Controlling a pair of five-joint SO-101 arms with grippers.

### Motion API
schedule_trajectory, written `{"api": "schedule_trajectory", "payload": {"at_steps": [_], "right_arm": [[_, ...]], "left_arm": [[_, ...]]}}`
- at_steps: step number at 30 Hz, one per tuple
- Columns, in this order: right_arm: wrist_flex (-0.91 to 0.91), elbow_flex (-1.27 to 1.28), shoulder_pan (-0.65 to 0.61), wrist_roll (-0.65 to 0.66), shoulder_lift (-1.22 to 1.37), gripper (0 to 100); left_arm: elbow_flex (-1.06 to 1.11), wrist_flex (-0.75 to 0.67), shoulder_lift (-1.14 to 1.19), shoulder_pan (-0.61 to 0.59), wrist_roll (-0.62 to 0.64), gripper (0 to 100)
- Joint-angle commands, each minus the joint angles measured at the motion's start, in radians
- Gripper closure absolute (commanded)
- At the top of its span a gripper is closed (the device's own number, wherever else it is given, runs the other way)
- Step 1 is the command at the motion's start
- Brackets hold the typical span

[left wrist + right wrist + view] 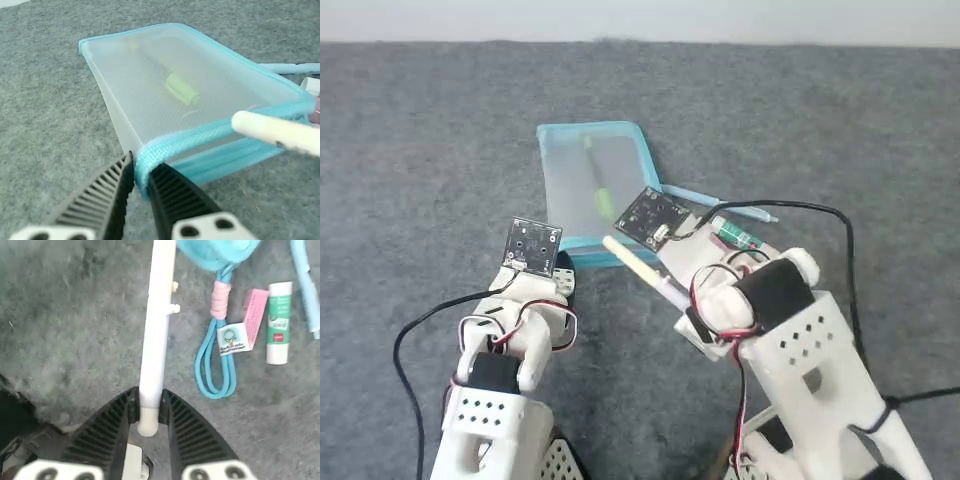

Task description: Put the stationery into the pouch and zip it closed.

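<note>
pinching the woven teal edge of the pouch (115, 75), left gripper (140, 169) — right gripper (148, 401) clamps a smooth pen (158, 325).

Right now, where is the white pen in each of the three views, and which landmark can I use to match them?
High view: the white pen slants between the two arms, its tip at the blue mesh pouch's near edge.
Left wrist view: the pen's tip sits at the pouch's zipper edge.
Right wrist view: the pen extends from the right pincer, which grips it, toward the pouch.
Shared landmark: the pouch.
</note>
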Motion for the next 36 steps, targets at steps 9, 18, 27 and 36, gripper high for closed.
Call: {"api": "schedule_trajectory", "payload": {"at_steps": [9, 18, 27, 36], "right_arm": [[-0.004, -0.002, -0.013, 0.021, -0.039, 99.2], [-0.001, 0.055, -0.018, 0.091, -0.033, 99.1], [-0.134, 0.068, 0.035, 0.006, -0.028, 99.1], [-0.137, 0.044, 0.114, 0.008, -0.039, 99.1]], "left_arm": [[-0.007, -0.021, 0.011, -0.009, -0.006, 99], [-0.007, -0.021, 0.011, -0.005, -0.006, 99], [-0.007, -0.021, 0.011, -0.003, -0.006, 99], [-0.007, -0.023, 0.011, -0.002, -0.006, 99]]}}
